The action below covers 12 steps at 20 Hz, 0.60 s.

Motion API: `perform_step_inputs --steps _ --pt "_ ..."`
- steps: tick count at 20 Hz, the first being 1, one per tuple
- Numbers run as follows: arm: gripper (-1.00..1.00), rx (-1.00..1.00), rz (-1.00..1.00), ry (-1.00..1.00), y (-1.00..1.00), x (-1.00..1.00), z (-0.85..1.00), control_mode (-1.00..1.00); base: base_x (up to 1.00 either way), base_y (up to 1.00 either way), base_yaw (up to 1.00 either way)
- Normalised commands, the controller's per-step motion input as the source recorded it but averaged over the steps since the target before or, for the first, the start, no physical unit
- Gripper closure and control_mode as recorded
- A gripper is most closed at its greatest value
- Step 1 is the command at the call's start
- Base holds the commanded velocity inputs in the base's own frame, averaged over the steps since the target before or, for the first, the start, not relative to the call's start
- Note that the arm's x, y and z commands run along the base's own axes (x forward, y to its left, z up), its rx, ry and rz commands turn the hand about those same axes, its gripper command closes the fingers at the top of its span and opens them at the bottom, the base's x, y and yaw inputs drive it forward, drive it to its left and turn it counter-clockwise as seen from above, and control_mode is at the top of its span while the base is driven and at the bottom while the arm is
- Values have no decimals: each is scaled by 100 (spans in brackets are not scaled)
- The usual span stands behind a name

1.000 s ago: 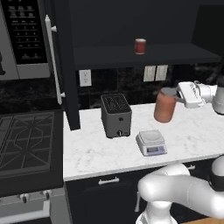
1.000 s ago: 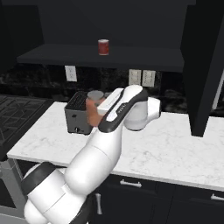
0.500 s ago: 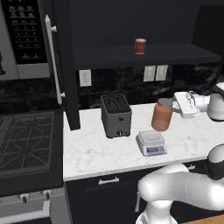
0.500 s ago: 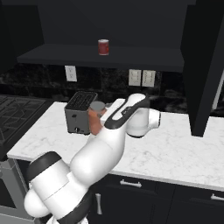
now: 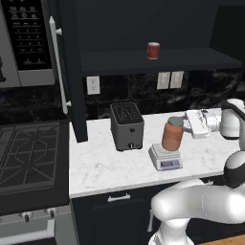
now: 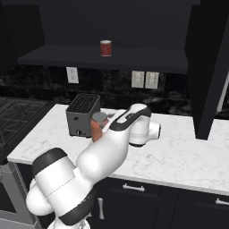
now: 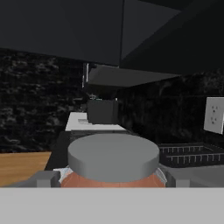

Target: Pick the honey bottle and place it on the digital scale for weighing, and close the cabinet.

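The honey bottle (image 5: pixel 172 136), orange-brown with a grey lid, stands upright over the round plate of the digital scale (image 5: pixel 165 157), its base at the plate. My gripper (image 5: pixel 180 126) reaches in from the right and is shut on the bottle just under the lid. In the hand view the grey lid of the honey bottle (image 7: pixel 113 154) sits between my fingertips (image 7: pixel 44 178). From the right base, the honey bottle (image 6: pixel 98 128) shows beside my arm. The cabinet (image 5: pixel 158 60) stands open; its left door (image 5: pixel 72 72) is swung out.
A dark toaster (image 5: pixel 127 125) stands just left of the scale. A small red can (image 5: pixel 153 50) sits on the cabinet's inner shelf. The right cabinet door (image 6: pixel 208 67) hangs open over the counter's right end. A stove (image 5: pixel 28 153) lies to the left.
My gripper has carried the honey bottle down and to the left, from above the counter's right part to the scale's plate.
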Motion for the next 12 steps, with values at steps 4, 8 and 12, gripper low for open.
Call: perform_step_inputs --steps 4,8,12 --pt "100 0 0 0 0 15 -32 -100 0 0 0" --pt "100 0 0 0 0 18 -19 -100 0 0 0" --pt "100 0 0 0 0 18 -15 -100 0 0 0"
